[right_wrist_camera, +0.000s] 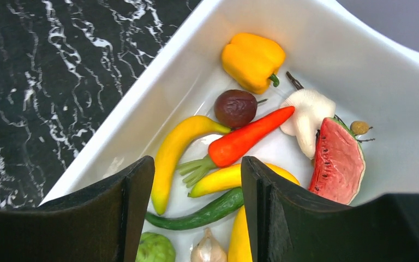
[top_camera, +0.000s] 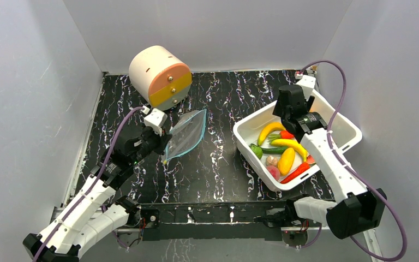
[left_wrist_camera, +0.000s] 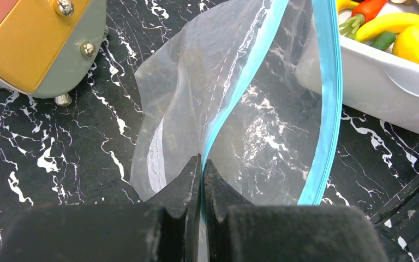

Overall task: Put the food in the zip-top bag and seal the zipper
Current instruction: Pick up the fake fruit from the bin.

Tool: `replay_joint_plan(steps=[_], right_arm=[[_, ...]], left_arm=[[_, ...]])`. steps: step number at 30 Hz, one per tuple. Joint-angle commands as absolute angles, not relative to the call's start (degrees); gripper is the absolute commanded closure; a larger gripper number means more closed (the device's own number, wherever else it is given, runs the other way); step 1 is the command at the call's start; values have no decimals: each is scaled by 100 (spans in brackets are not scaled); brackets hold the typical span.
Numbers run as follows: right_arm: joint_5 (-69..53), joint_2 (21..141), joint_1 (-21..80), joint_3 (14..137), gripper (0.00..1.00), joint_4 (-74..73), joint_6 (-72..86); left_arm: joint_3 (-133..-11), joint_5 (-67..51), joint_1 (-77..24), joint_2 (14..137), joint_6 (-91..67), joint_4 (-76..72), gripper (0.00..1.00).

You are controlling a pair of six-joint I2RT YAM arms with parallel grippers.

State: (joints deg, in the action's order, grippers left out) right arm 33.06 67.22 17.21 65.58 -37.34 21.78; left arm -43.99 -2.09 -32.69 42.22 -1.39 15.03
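The clear zip-top bag [top_camera: 188,132] hangs tilted above the black table, its mouth spread apart. My left gripper [left_wrist_camera: 202,164] is shut on one side of the teal zipper [left_wrist_camera: 241,87]; the other side [left_wrist_camera: 327,98] curves free. The bag has nothing in it. The food [top_camera: 282,150] lies in a white tub [top_camera: 251,121]. My right gripper [right_wrist_camera: 196,169] hovers open over it, holding nothing. Below its fingers are a yellow banana [right_wrist_camera: 174,150], an orange-red carrot [right_wrist_camera: 251,136], a green cucumber [right_wrist_camera: 207,213], a yellow bell pepper [right_wrist_camera: 253,60], a brown piece [right_wrist_camera: 235,108] and a watermelon slice [right_wrist_camera: 338,161].
A cream cylinder with an orange, yellow and grey face [top_camera: 158,76] stands at the back left, just behind the bag. The tub's wall [left_wrist_camera: 387,82] sits close to the right of the bag's mouth. Grey walls enclose the table on three sides.
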Motion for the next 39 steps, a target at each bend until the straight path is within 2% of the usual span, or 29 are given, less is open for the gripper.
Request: replay_joint_plan(steps=[1, 9, 14, 26, 34, 39], right_arm=[[3084, 6952, 1182, 6283, 44, -2799, 2270], [2647, 7576, 192, 5777, 46, -1597, 2244], [2178, 7913, -231, 5573, 41, -1205, 2306], [1691, 8841, -413, 5461, 27, -761, 2593], [2234, 9198, -413, 5528, 25, -907, 2604], [2004, 9419, -414, 5472, 26, -851, 2862]], left_arm=[[-4277, -314, -3233, 4017, -138, 1350, 100], [-4237, -384, -3227, 3941, -131, 1353, 100], [-4201, -413, -3227, 3868, -146, 1310, 100], [-4192, -461, -3227, 3963, -153, 1330, 100], [-4142, -447, -3227, 3921, -149, 1248, 100], [-4159, -501, -3234, 3998, -146, 1249, 100]])
